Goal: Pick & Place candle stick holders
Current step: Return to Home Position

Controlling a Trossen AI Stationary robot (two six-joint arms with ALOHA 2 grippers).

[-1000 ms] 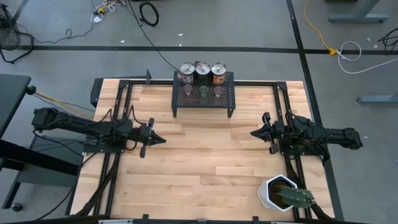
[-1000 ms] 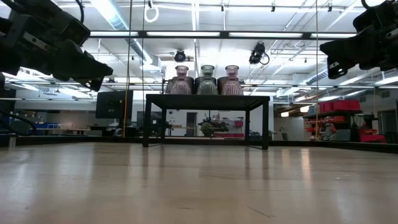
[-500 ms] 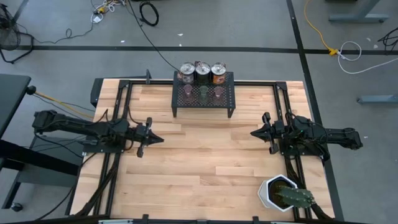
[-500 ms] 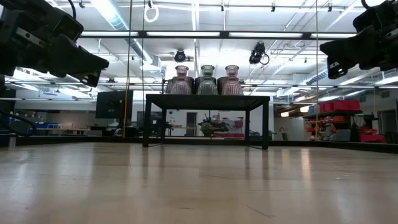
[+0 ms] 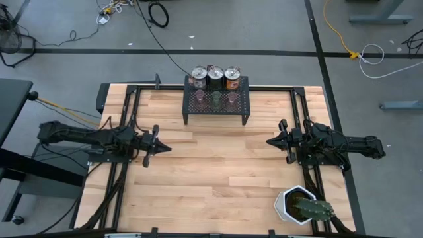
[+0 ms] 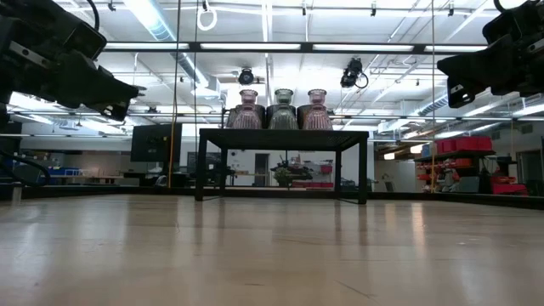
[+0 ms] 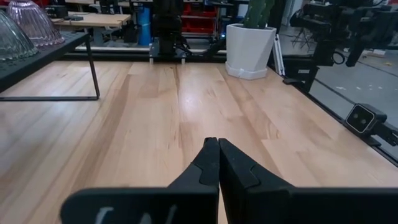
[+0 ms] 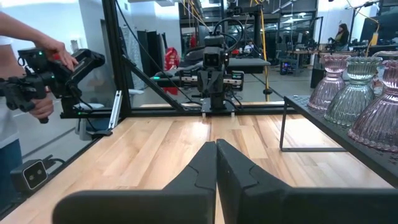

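Pale wooden surface (image 5: 211, 172) bears a black mesh rack (image 5: 217, 115) at 12 o'clock, holding three tinted-glass cups (image 5: 215, 97) and three silvery metallic cans (image 5: 215, 75). Left gripper (image 5: 165, 147) at 9 o'clock and right gripper (image 5: 269, 141) at 3 o'clock are both pinched closed, empty.

A rack (image 6: 283, 134) stands far across the counter (image 6: 272, 255), topped by a pink cup (image 6: 247, 111), a green cup (image 6: 283, 110) and a second pink cup (image 6: 316, 111). The left arm (image 6: 64, 64) and the right arm (image 6: 497, 55) hang high at the sides.

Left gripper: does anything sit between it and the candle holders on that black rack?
Nothing visible. Only bare table lies between the left gripper and the candle holders on the black rack; the cactus pot stands well aside.
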